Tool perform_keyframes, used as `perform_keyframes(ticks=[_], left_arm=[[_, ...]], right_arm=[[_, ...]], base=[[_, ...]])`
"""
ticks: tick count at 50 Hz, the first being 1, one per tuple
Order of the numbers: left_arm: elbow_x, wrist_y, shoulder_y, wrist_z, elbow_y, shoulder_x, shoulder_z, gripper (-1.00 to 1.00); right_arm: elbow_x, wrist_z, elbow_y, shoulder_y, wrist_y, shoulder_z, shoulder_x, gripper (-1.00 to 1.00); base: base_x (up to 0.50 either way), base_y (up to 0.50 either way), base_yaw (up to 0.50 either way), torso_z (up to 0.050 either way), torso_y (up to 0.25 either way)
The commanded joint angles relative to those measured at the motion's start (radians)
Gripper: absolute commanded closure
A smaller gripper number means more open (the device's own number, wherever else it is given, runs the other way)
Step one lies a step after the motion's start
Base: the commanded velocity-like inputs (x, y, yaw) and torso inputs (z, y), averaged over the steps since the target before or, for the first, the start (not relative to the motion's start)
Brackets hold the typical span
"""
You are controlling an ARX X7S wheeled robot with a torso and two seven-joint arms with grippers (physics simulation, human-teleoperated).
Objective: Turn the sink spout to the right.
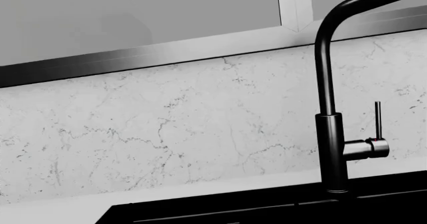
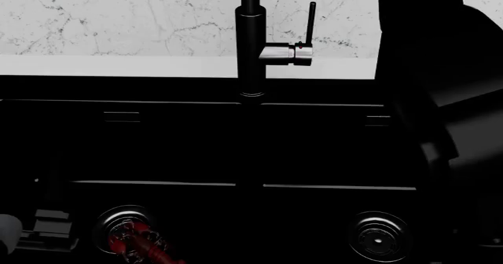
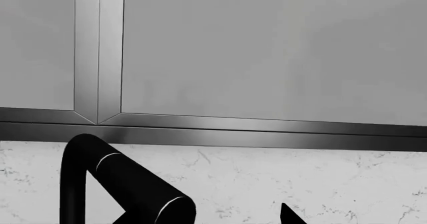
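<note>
We are seeing the spout [image 3: 127,184] close before our right arm [image 2: 448,99]; its heading and both grippers' states stay unclear.

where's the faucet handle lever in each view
Left wrist view: lever stands upright at the right edge, beside the faucet column.
Head view: lever is at top centre, just right of the column.
Right wrist view: not in it; only the spout's bend shows.
Shared landmark: the marble backsplash.
</note>
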Motion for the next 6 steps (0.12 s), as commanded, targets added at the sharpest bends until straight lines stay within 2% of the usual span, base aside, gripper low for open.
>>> perform_keyframes(ticks=[1,6], left_arm=[[0.004,0.004,0.000,-0.001,-0.005,-0.002,0.005,-1.00],[0.002,0.001,-0.001,-0.002,-0.003,-0.003,0.005,-1.00]], right_arm=[[-0.011,-0.005,0.018,0.002,-0.008,-0.007,0.012,-1.00],[-0.017,-0.013,0.037,0.022,-0.014,-0.015,0.008,-1.00]], base=[[0.00,0.00,0.00,0.000,0.000],[0.00,0.00,0.00,0.000,0.000]])
